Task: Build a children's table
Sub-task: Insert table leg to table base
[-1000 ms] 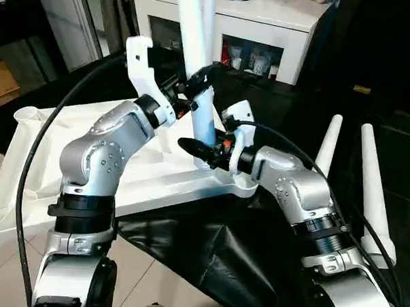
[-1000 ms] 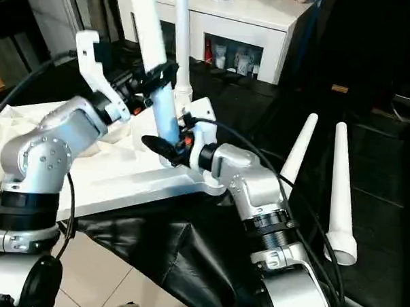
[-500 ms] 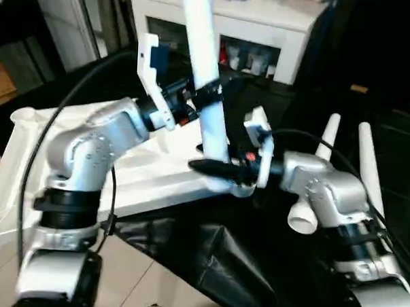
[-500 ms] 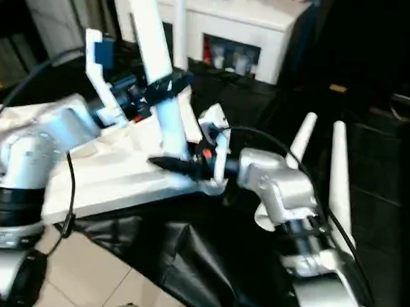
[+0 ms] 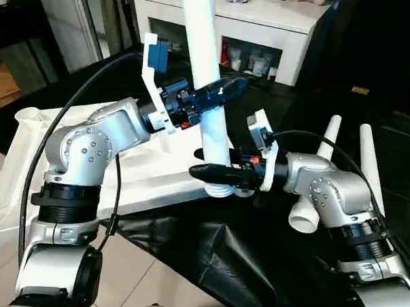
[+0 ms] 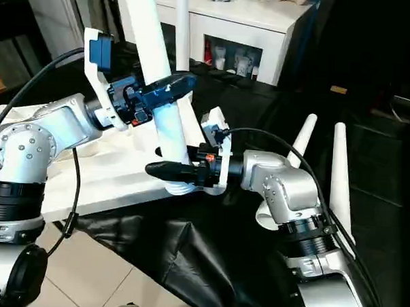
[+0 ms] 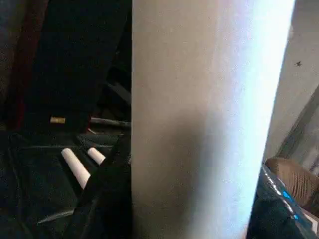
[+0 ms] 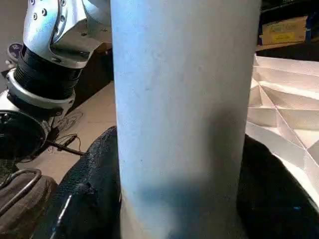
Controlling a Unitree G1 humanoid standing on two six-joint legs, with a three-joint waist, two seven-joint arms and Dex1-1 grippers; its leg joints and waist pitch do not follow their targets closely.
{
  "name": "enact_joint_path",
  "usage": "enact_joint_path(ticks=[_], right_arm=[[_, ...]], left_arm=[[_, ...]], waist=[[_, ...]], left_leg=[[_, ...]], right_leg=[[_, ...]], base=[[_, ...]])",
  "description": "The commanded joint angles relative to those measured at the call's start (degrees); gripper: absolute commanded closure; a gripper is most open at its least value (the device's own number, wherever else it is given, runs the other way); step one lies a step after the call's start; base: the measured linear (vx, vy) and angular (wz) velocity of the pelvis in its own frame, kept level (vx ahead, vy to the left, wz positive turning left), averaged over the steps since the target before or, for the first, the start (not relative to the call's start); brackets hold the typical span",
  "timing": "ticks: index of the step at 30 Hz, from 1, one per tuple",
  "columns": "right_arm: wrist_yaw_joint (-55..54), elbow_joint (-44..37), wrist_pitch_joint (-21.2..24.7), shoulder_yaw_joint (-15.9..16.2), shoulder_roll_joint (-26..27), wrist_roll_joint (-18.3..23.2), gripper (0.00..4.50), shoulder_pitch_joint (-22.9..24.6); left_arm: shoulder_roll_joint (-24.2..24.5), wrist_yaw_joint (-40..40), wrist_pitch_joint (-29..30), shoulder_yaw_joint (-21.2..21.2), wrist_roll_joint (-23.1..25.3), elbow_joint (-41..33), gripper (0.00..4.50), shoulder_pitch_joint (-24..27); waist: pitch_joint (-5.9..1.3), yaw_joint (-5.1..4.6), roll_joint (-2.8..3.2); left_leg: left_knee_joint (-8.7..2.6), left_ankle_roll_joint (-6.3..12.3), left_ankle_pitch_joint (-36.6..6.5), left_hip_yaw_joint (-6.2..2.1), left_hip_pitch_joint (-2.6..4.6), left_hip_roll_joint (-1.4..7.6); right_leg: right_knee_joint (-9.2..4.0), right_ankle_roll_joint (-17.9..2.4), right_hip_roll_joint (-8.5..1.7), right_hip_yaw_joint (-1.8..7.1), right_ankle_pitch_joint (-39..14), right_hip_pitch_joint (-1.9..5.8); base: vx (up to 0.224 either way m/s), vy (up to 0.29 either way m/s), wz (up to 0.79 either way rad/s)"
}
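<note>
You are holding one white leg [image 5: 207, 65] almost straight up, leaning a little to the left at its top, and both grippers are on it. Your left gripper [image 5: 218, 93] is closing its black fingers around the leg higher up, about half open because the tube is filling the gap. Your right gripper [image 5: 214, 173] is gripping the same leg low down, right by its wide bottom end, with its fingers pointing left across the tube. The white table top [image 5: 146, 171] is lying upside down on the black cloth [image 5: 207, 255], and the leg's bottom is held in the air over its near right corner. I think the leg is going straight down into that corner, so its long line is what matters. Two more legs [image 5: 367, 181] are lying well apart on the right, and another one [image 6: 181, 30] is standing up at the far side
</note>
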Motion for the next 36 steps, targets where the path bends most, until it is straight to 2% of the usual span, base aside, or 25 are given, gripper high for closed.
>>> enact_joint_path(ticks=[1, 4, 7, 9, 12, 14, 15, 16, 17, 21, 25, 28, 29, 32, 36], right_arm=[[0.72, -3.66, -1.17, 0.19, 0.81, 1.17, 1.38, -1.15], [-2.39, -3.49, 0.11, -0.96, 2.25, 1.64, 1.14, -1.57], [-10.01, -0.63, -4.4, -0.48, 4.07, -4.18, 0.92, -2.63], [-13.91, 1.16, -5.43, -0.3, 4.81, -6.98, 0.91, -3.33], [-19.17, 2.42, -4.53, -1.08, 6.97, -8.28, 0.91, -3.87], [-19.9, 2.37, -4.19, -1.04, 7.38, -8.45, 0.91, -3.91], [-20.75, 2.13, -3.47, -0.96, 7.9, -8.52, 0.91, -3.96], [-21.27, 1.92, -3.09, -0.89, 8.13, -8.51, 0.91, -3.95], [-22.05, 1.77, -2.15, -0.25, 8.12, -9.15, 0.91, -4.27], [-22.05, 2.22, -0.93, 0.19, 7.54, -9.77, 0.91, -5.07], [-20.67, 2.57, 1.83, -0.79, 5.83, -8.33, 0.91, -6.53], [-18.94, 1.88, 5.4, -2.93, 4.76, -4.99, 0.91, -7.47], [-17.63, 1.45, 8.1, -5.26, 4.05, -2.13, 0.91, -8.26], [-15.36, 1.15, 10.93, -7.64, 2.2, 0.8, 0.91, -8.8], [-13.35, 0.53, 13.43, -9.19, 0.39, 3.32, 0.91, -8.52]], left_arm=[[0.48, 2.45, -0.32, 2.09, 1.47, 2.19, 2.6, -1.28], [0.51, 3.57, -1.09, 1.9, 2.58, 2.56, 2.63, -1.28], [0.44, 7.28, -1.97, 1.69, 4.97, 3.93, 2.64, -1.99], [0.55, 12.26, -1.22, 1.19, 7.94, 5.04, 2.64, -2.9], [-1.02, 17.21, 0.06, 2.37, 7.95, 3.78, 2.64, -3.19], [-1.03, 17.07, 0.3, 2.0, 7.98, 3.07, 2.64, -2.98], [-0.79, 16.42, 0.37, 1.15, 8.35, 2.08, 2.64, -2.59], [-0.59, 15.94, 0.25, 0.62, 8.64, 1.63, 2.64, -2.38], [0.22, 14.18, -0.14, -0.75, 9.3, 1.03, 2.64, -1.94], [0.86, 12.41, -0.04, -1.29, 9.02, 0.78, 2.64, -1.97], [1.12, 12.82, 1.62, -0.77, 8.32, 1.05, 2.64, -2.72], [-0.11, 13.8, 4.96, 2.7, 4.27, 2.62, 2.64, -4.22], [-0.38, 13.36, 8.23, 5.13, 0.62, 3.8, 2.64, -5.09], [-0.63, 13.19, 10.99, 7.52, -2.43, 5.67, 2.64, -5.54], [-1.04, 12.95, 13.38, 9.67, -5.34, 7.21, 2.64, -4.99]], waist=[[-4.8, 0.0, -0.11], [-4.81, -0.13, -0.11], [-4.74, -0.34, -0.04], [-4.69, -0.55, 0.12], [-4.74, -0.5, 0.23], [-4.89, -0.38, 0.18], [-4.83, -0.42, -0.79], [-4.92, -0.25, -0.18], [-4.79, -0.39, -0.35], [-4.7, -0.43, -0.17], [-4.67, -0.48, -0.16], [-4.7, -0.39, -0.24], [-4.75, -0.31, -0.34], [-4.65, -0.18, -0.41], [-4.83, 0.01, -0.38]], left_leg=[[-3.48, 0.63, -4.97, 0.18, -0.22, 0.15], [-3.47, 0.48, -4.65, 0.17, -0.25, 0.1], [-3.57, -0.32, -5.16, 0.16, -0.18, 0.04], [-3.66, -0.97, -5.74, 0.14, 0.01, 0.1], [-3.71, -1.29, -5.91, 0.1, 0.19, 0.21], [-3.65, -1.15, -5.56, 0.1, 0.11, 0.14], [-3.8, -0.99, -5.04, 0.11, 0.03, 0.23], [-3.76, -1.02, -4.63, -0.02, 0.0, 0.29], [-3.81, -0.85, -4.81, 0.04, 0.03, 0.25], [-3.73, -0.94, -4.74, 0.15, -0.03, 0.07], [-3.78, -1.15, -5.45, 0.17, 0.01, 0.11], [-3.61, -0.78, -5.39, 0.26, 0.0, -0.06], [-3.52, -0.52, -4.99, 0.33, -0.01, -0.13], [-3.57, -0.35, -5.46, 0.27, -0.08, -0.1], [-3.44, -0.16, -4.28, 0.28, -0.17, -0.16]], right_leg=[[-4.22, -6.06, -3.5, 3.18, -10.67, 4.05], [-4.19, -6.1, -3.52, 3.18, -10.13, 4.1], [-4.35, -5.35, -3.53, 3.14, -11.31, 3.98], [-4.35, -4.81, -3.45, 3.17, -12.13, 3.79], [-4.3, -4.53, -3.57, 3.29, -11.66, 3.85], [-3.99, -5.92, -3.54, 3.31, -8.77, 3.91], [-3.95, -6.01, -3.56, 3.35, -8.19, 4.06], [-3.63, -6.48, -3.73, 3.36, -7.68, 4.03], [-3.8, -6.34, -3.68, 3.38, -8.03, 3.98], [-3.85, -5.87, -3.68, 3.48, -8.31, 3.99], [-3.98, -5.24, -3.68, 3.53, -9.29, 4.04], [-3.91, -5.65, -3.51, 3.51, -8.81, 4.09], [-3.82, -6.01, -3.49, 3.54, -8.39, 4.12], [-4.04, -5.94, -3.5, 3.41, -9.83, 4.11], [-4.08, -5.33, -3.46, 3.36, -9.33, 4.2]], base=[[0.0, 0.0, 0.0], [0.0, 0.0, 0.0], [0.0, 0.0, 0.0], [0.0, 0.0, 0.0], [0.0, 0.0, 0.0], [0.0, 0.0, 0.0], [0.0, 0.0, 0.0], [0.0, 0.0, 0.0], [0.0, 0.0, 0.0], [0.0, 0.0, 0.0], [0.0, 0.0, 0.0], [0.0, 0.0, 0.0], [0.0, 0.0, 0.0], [0.0, 0.0, 0.0], [0.0, 0.0, 0.0]])
